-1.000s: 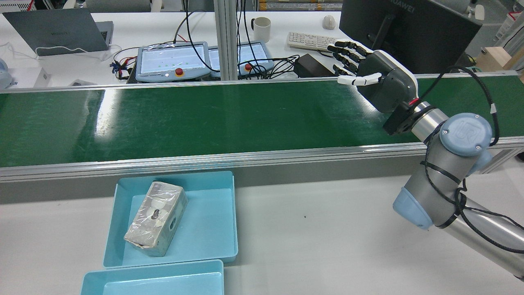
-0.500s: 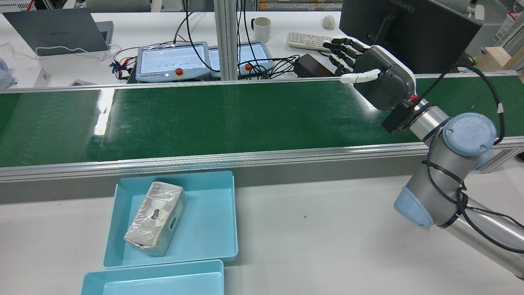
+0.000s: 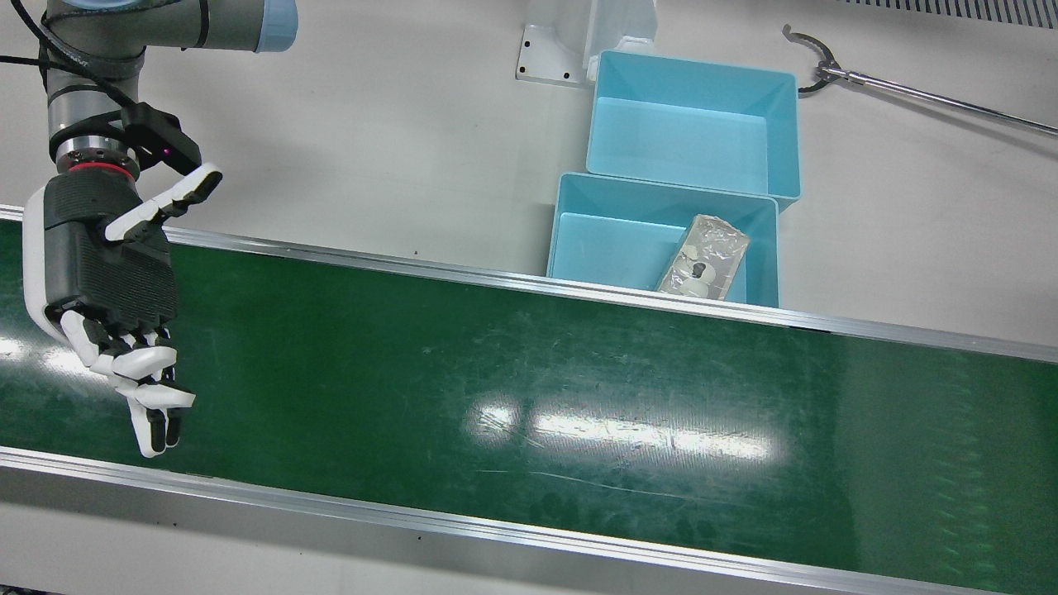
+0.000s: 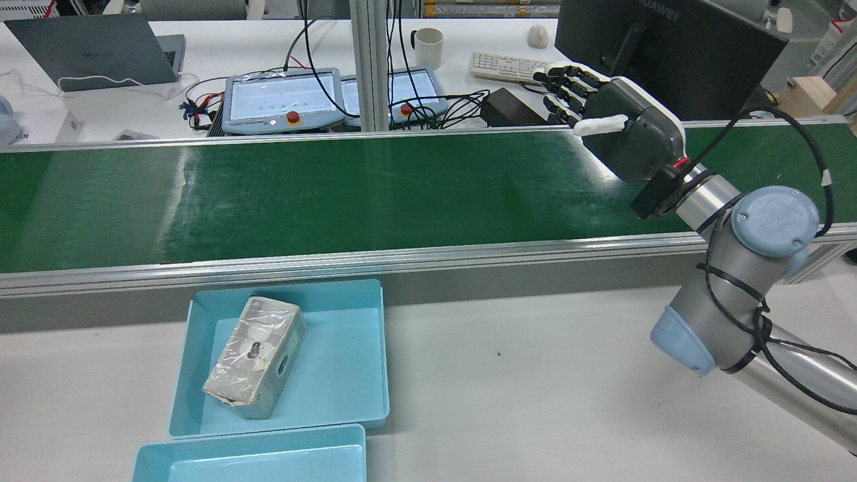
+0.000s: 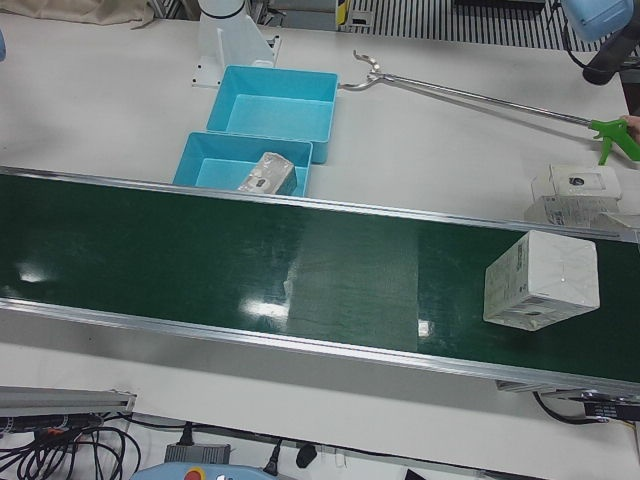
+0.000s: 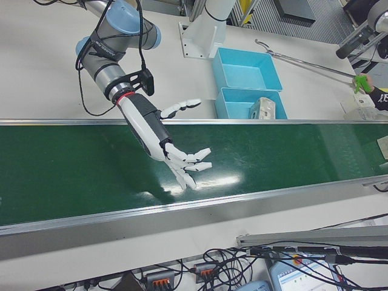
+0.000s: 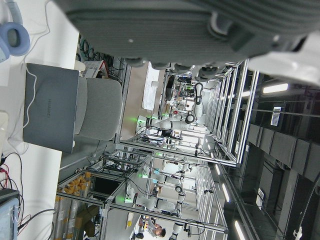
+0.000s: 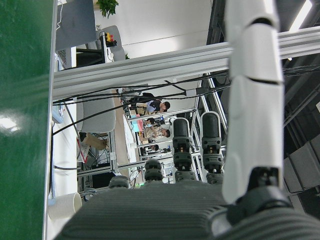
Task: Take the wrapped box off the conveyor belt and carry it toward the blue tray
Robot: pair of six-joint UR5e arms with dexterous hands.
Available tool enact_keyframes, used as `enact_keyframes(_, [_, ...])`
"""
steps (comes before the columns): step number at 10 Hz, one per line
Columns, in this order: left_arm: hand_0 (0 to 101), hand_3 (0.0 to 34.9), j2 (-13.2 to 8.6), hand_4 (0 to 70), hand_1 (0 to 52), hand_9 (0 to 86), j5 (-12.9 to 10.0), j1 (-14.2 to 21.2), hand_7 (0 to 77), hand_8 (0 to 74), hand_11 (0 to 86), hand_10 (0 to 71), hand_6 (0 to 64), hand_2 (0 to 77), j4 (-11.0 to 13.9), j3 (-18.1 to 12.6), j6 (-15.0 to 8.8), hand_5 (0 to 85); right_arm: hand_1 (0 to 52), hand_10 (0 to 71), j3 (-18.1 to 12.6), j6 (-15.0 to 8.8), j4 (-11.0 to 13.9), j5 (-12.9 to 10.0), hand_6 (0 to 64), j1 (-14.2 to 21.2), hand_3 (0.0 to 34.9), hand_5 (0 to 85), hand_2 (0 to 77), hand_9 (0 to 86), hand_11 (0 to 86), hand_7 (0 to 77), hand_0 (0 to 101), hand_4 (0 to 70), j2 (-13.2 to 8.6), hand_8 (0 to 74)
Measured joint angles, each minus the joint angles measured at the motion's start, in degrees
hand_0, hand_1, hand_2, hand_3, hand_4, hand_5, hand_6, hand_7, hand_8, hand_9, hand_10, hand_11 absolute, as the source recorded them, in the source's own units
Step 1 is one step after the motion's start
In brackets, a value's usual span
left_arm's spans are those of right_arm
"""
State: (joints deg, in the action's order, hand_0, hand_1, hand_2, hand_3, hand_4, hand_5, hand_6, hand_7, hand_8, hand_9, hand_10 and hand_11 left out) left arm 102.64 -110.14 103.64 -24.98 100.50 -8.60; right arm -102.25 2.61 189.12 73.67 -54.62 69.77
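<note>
Green conveyor belt [image 3: 529,388] under bright glare, right hand [image 6: 162,137] above it, fingers [image 6: 191,159] spread, empty.

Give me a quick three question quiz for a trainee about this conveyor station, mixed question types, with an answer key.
1. True or false: the right hand is holding a box.
2. Where does the wrapped box lie? A) on the conveyor belt B) in the blue tray nearest the belt C) on the white table
3. Fill in: the white carton sits on the ____.

Key: 1 false, the hand is open and empty above the belt. 2 B. 3 conveyor belt, seen best in the left-front view.
</note>
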Motion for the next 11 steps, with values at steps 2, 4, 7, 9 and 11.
enact_keyframes(2, [0,0.0,0.00,0.0,0.0,0.0,0.00,0.00,0.0,0.0,0.0,0.0,0.5,0.5,0.00,0.00,0.00,1.1,24.5,0.0,-0.01,0.17,0.14,0.11,6.5,-0.09,10.2,36.0,13.1,8.7,1.6,24.5,53,14.7,0.12,2.2])
enact_keyframes(4, [0,0.0,0.00,0.0,0.0,0.0,0.00,0.00,0.0,0.0,0.0,0.5,0.5,0.5,0.00,0.00,0.00,1.1,31.1,0.0,-0.08,0.31,0.18,0.18,6.5,-0.07,12.5,36.0,25.6,8.7,1.6,25.6,58,13.6,0.22,2.7])
enact_keyframes(7, [0,0.0,0.00,0.0,0.0,0.0,0.00,0.00,0.5,0.0,0.0,0.5,0.0,0.5,0.00,0.00,0.00,1.1,21.3,0.0,-0.06,0.34,-0.21,0.12,4.9,0.26,15.1,34.9,18.5,7.1,1.1,24.0,53,14.2,0.25,1.6])
enact_keyframes(9, [0,0.0,0.00,0.0,0.0,0.0,0.00,0.00,0.0,0.0,0.0,0.5,0.5,1.1,0.00,0.00,0.00,1.1,34.9,0.0,-0.07,0.37,-0.53,0.08,6.5,0.37,11.6,36.5,21.3,8.7,1.6,25.6,60,16.4,0.39,3.8])
enact_keyframes(11, [0,0.0,0.00,0.0,0.0,0.0,0.00,0.00,0.5,0.0,0.0,0.5,0.5,0.5,0.00,0.00,0.00,1.1,24.0,0.0,-0.10,0.40,-0.58,0.09,5.5,0.28,11.7,32.7,18.0,7.1,1.6,25.1,54,16.4,0.58,0.0])
